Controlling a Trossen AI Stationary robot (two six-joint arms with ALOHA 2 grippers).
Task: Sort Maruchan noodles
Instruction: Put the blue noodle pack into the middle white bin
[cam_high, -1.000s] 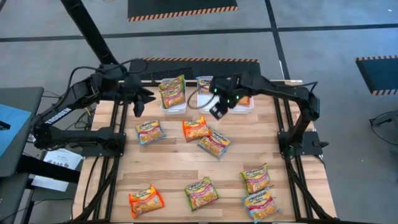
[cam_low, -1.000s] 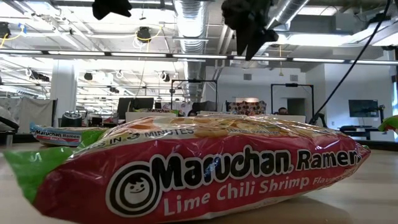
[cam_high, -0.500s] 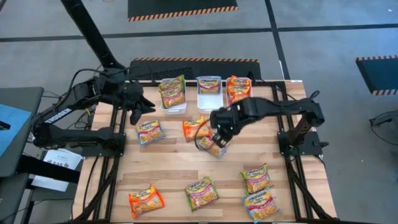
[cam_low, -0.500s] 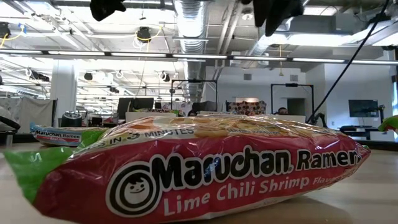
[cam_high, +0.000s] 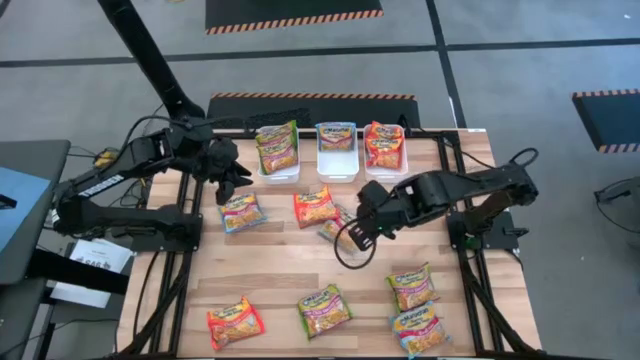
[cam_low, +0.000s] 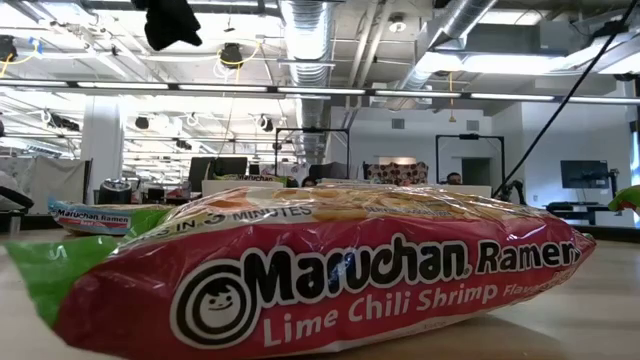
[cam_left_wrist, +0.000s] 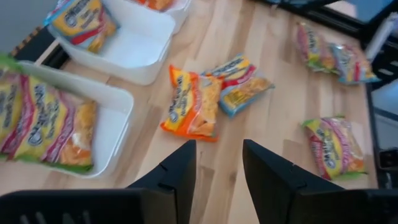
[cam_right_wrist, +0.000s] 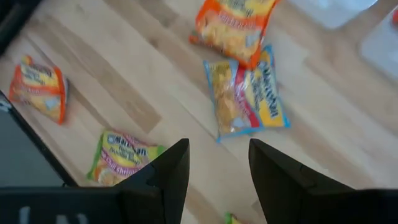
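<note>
Maruchan packets lie flat on the wooden table: a blue-edged one (cam_high: 241, 211), an orange one (cam_high: 315, 205), a blue-edged one (cam_high: 338, 228) in the middle, and several more along the near edge. My left gripper (cam_high: 237, 179) hovers open just far of the left blue packet; its wrist view shows open fingers (cam_left_wrist: 219, 168) with nothing between them. My right gripper (cam_high: 359, 231) hangs open over the middle blue packet (cam_right_wrist: 249, 93), partly hiding it from above; its fingers (cam_right_wrist: 217, 168) are empty. In the low view, a dark arm part (cam_low: 168, 20) shows at the top.
Three white bins stand at the far edge: the left bin (cam_high: 266, 172) holds green packets, the middle bin (cam_high: 336, 166) a blue one, the right bin (cam_high: 386, 168) orange ones. A lime chili shrimp packet (cam_low: 320, 270) fills the low view. Bare wood lies mid-table.
My right gripper has swung from above the far bins toward the near edge and up, ending over the middle blue packet; it has left the low view. My left gripper has drifted slightly toward the near edge. No packet on the table has moved.
</note>
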